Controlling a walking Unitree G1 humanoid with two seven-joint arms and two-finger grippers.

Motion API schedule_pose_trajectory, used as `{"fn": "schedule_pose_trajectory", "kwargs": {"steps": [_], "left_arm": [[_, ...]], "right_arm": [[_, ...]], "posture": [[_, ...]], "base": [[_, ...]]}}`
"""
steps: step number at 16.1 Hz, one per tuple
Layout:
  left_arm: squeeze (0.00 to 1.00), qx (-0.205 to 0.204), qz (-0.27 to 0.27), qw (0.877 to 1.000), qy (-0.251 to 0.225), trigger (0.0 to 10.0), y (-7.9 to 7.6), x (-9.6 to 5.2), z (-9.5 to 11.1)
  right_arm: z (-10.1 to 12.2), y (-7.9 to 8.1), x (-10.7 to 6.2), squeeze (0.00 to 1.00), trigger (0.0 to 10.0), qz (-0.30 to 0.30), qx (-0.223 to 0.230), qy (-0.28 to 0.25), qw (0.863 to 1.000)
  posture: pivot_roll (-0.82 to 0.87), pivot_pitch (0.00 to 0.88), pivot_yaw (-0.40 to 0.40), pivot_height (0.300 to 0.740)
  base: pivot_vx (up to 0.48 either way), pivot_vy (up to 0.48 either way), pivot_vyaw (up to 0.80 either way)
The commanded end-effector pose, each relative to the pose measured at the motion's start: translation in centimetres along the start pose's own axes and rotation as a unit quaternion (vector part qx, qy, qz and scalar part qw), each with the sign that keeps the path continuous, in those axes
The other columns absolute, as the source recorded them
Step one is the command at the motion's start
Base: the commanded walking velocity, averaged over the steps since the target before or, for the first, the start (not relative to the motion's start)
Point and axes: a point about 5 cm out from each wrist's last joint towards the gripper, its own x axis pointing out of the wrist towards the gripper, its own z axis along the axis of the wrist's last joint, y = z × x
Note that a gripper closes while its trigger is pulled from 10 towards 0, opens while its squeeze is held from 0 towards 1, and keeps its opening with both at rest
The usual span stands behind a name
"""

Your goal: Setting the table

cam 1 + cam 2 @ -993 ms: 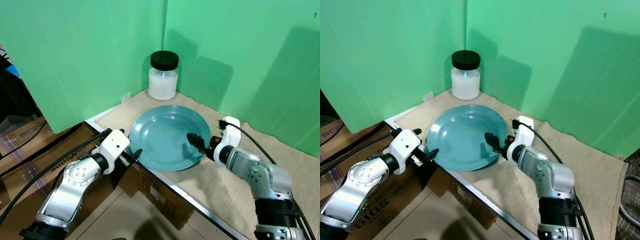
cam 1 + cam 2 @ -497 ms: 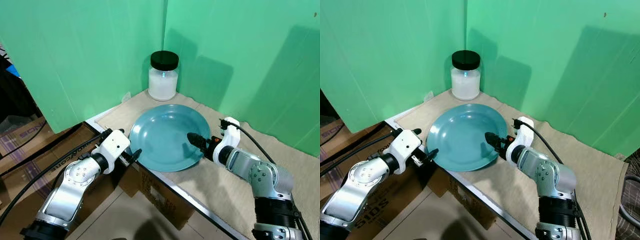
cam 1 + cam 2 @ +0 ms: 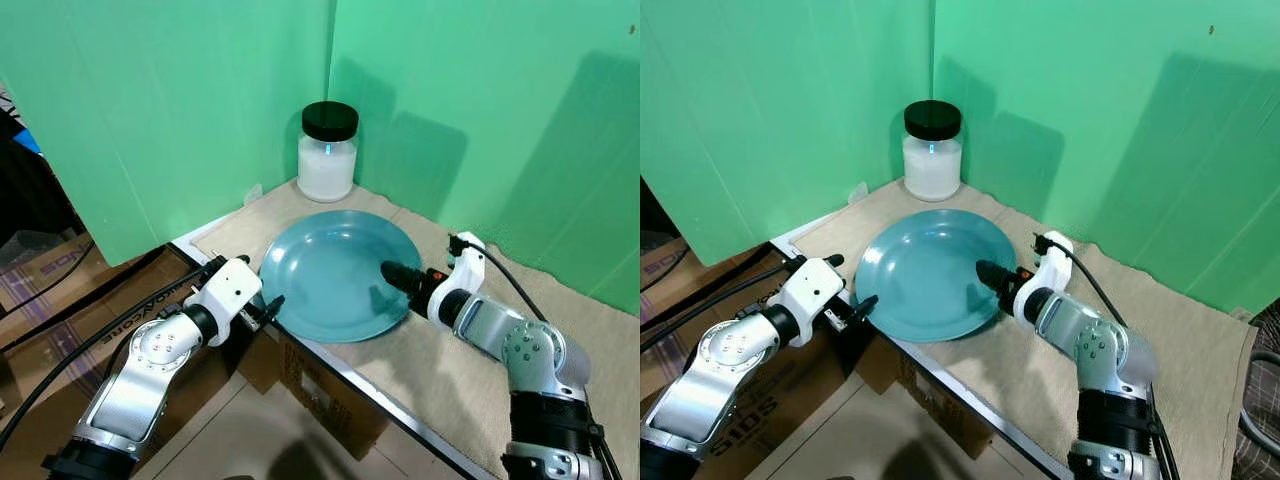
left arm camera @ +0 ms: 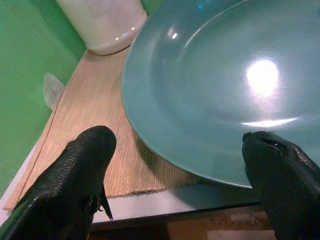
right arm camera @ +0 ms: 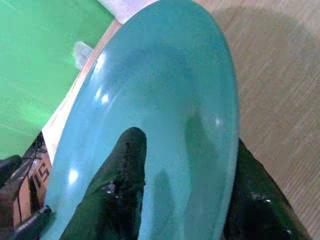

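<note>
A round blue plate (image 3: 338, 274) lies on a beige mat (image 3: 455, 365) at the table's corner, its near-left rim reaching the table edge. My right gripper (image 3: 396, 279) is open around the plate's right rim. One finger (image 5: 125, 185) hovers above the plate's upper face, and the other finger (image 5: 257, 200) sits under the rim. My left gripper (image 3: 246, 282) stands open just off the table edge at the plate's near-left rim. Its two fingers (image 4: 75, 175) are spread wide and do not touch the plate (image 4: 225, 90).
A white-filled glass jar (image 3: 327, 152) with a black lid stands behind the plate in the corner of the green screens (image 3: 180, 100). Cardboard boxes (image 3: 60, 268) and black cables (image 3: 90, 330) lie on the floor to the left, below the table edge (image 3: 345, 375).
My right gripper has drawn a little to the right with its wrist turning, and the plate has stayed where it was. The left arm has stayed put.
</note>
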Motion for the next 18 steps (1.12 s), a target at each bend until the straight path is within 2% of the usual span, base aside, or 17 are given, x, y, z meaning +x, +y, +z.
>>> {"fn": "schedule_pose_trajectory", "kwargs": {"steps": [1,10,13,15,16,18], "left_arm": [[0.00,0.004,-0.001,1.000,0.007,10.0,-0.1,0.2,-0.2],[0.00,0.007,0.007,1.000,0.006,10.0,0.0,0.3,-0.2],[0.00,0.013,0.060,0.997,-0.036,10.0,1.7,0.2,1.4],[0.00,-0.018,0.083,0.992,-0.092,10.0,3.0,-0.5,3.5],[1.00,-0.058,0.093,0.982,-0.154,10.0,3.9,-1.5,5.9],[1.00,-0.080,0.102,0.974,-0.188,10.0,4.4,-2.1,7.3]], "right_arm": [[0.2,0.1,0.0,0.00,0.0,0.005,0.014,-0.001,1.000],[0.3,0.2,-0.2,0.00,0.0,0.017,0.025,-0.002,1.000],[0.9,0.1,-0.5,0.00,0.0,0.021,0.034,-0.016,0.999],[1.9,0.3,-1.3,0.00,0.0,0.035,0.056,-0.056,0.996],[3.0,0.7,-2.5,0.00,0.0,0.058,0.083,-0.100,0.990],[3.5,1.0,-3.4,0.00,0.0,0.072,0.089,-0.124,0.986]], "posture": [[0.10,0.000,-0.051,0.740],[0.10,0.000,-0.052,0.740],[0.10,0.000,-0.055,0.740],[0.10,0.000,-0.058,0.740],[0.11,0.000,-0.060,0.740],[0.10,0.000,-0.060,0.740]], "base": [[0.000,0.000,0.00],[0.000,0.000,0.00],[0.000,0.000,0.00],[0.000,0.000,0.00],[0.000,0.000,0.00],[0.000,0.000,0.00]]}}
